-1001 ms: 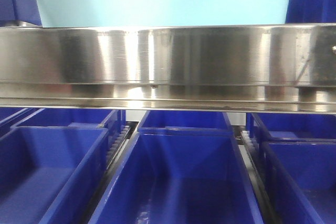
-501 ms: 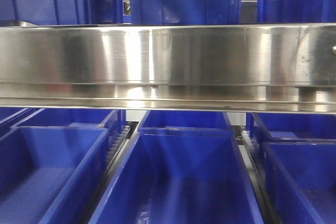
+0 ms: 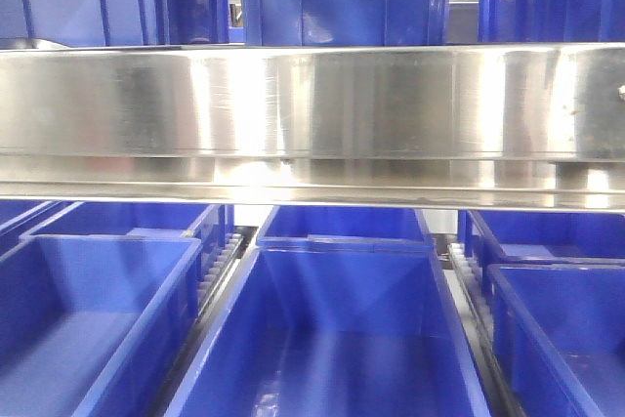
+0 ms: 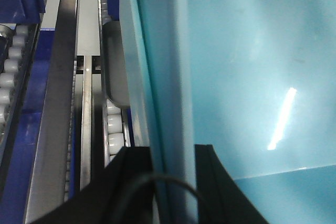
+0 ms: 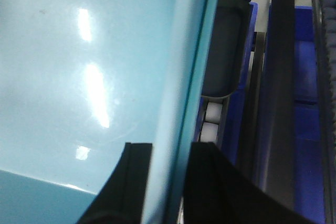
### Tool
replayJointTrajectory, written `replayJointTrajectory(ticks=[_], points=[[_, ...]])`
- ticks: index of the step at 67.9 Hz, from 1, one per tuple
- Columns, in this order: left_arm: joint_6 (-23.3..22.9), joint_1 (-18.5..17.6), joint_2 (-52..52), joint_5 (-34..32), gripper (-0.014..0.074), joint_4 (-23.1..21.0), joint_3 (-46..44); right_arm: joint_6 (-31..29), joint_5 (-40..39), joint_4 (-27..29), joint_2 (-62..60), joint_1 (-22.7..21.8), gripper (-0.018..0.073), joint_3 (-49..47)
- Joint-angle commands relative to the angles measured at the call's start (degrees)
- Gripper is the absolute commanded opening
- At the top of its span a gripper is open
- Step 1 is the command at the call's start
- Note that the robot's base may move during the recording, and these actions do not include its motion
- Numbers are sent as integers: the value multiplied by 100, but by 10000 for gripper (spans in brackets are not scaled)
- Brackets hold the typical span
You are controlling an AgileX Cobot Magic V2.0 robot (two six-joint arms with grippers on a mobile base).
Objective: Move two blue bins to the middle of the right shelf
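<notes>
The left gripper (image 4: 168, 153) is clenched on 1 side wall of the light-blue bin (image 4: 252, 77), its 2 black fingers (image 4: 131, 182) straddling the rim. The right gripper (image 5: 170, 150) clamps the opposite wall in the same way. White rollers (image 4: 113, 124) of a shelf track show just beside each gripped wall. In the front view a steel shelf rail (image 3: 312, 114) crosses the frame, with dark blue bins (image 3: 332, 329) in rows below it and more standing above it.
</notes>
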Motion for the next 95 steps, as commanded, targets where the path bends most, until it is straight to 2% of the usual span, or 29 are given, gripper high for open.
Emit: replayJointTrajectory(ticks=[1, 36, 95], points=[[152, -19, -134, -581, -111, -68, -139, -63, -396, -110, -98, -19, -153, -88], [152, -19, -134, -1206, -111, -68, -139, -63, -396, -110, -98, -19, -153, -88], [152, -19, -134, -1206, -111, -68, -139, -63, -396, -110, -98, -19, -153, -88]])
